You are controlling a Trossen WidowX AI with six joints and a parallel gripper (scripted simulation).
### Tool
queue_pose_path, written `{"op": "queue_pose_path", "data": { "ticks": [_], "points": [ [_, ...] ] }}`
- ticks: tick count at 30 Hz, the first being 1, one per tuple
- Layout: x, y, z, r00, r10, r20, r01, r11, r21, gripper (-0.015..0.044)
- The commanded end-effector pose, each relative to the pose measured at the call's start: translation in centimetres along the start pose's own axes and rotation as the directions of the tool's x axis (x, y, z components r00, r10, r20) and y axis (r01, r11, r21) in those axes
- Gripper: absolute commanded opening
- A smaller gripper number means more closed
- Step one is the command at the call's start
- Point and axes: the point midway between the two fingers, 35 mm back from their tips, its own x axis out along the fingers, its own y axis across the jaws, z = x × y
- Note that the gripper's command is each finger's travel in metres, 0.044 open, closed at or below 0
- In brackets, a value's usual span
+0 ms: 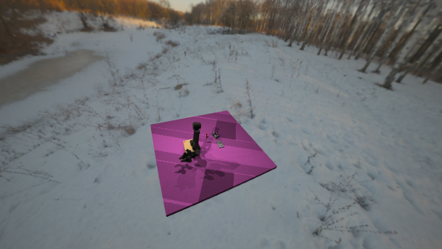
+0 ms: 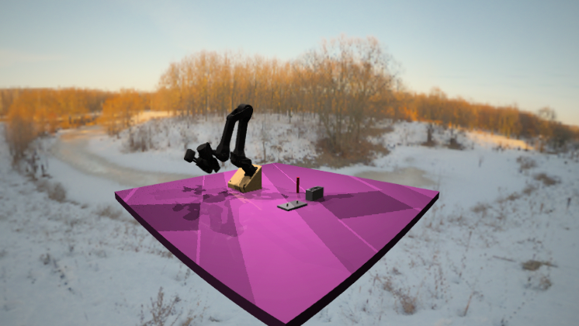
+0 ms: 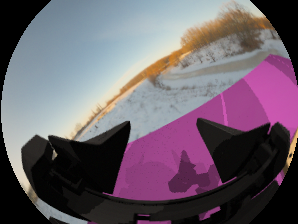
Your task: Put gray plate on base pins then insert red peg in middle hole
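The red peg (image 1: 206, 135) (image 2: 297, 185) stands upright on the magenta table. A flat light gray slab (image 1: 220, 145) (image 2: 288, 206) with two short upright pins, seemingly the base, lies on the table. Beside it stands a thick dark gray block (image 1: 215, 135) (image 2: 314, 194) with marks on its top, which seems to be the plate. It is apart from the pinned slab. My gripper (image 3: 164, 123) is open, with nothing between the fingers. It hangs on the other side of the arm's mount, far from the peg, slab and block. Hole details are too small to tell.
The arm's tan wedge-shaped mount (image 1: 187, 144) (image 2: 247, 182) stands on the magenta table (image 1: 247, 157) (image 2: 283, 258). The folded black arm (image 1: 195, 136) (image 2: 241, 133) rises above the mount. The table's edges drop off to the snow backdrop.
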Motion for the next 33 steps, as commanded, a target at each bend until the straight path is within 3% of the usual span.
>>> {"op": "queue_pose_path", "data": {
  "ticks": [1, 3, 5, 9, 12, 15, 18, 24, 33],
  "points": [
    [0.1, 0.1, -0.1, 1.0, 0.0, -0.005, 0.0, 1.0, -0.025, 0.0426],
    [1.2, 0.8, -1.0, 0.999, -0.006, -0.045, -0.004, 0.975, -0.222, 0.044],
    [2.8, 1.5, -2.3, 0.993, -0.041, -0.111, -0.02, 0.866, -0.499, 0.044],
    [5.9, 1.3, -3.8, 0.951, -0.19, -0.243, -0.125, 0.483, -0.867, 0.044],
    [7.5, 0.3, -4.1, 0.881, -0.34, -0.328, -0.279, 0.186, -0.942, 0.044],
    [8.2, -0.9, -3.7, 0.77, -0.494, -0.403, -0.478, -0.028, -0.878, 0.044],
    [8.1, -1.9, -2.8, 0.62, -0.626, -0.474, -0.681, -0.129, -0.72, 0.044],
    [7.4, -1.5, -0.8, 0.384, -0.701, -0.602, -0.891, -0.109, -0.441, 0.044],
    [4.9, 0.8, 1.9, 0.115, -0.637, -0.762, -0.993, -0.042, -0.115, 0.044]
  ]
}}
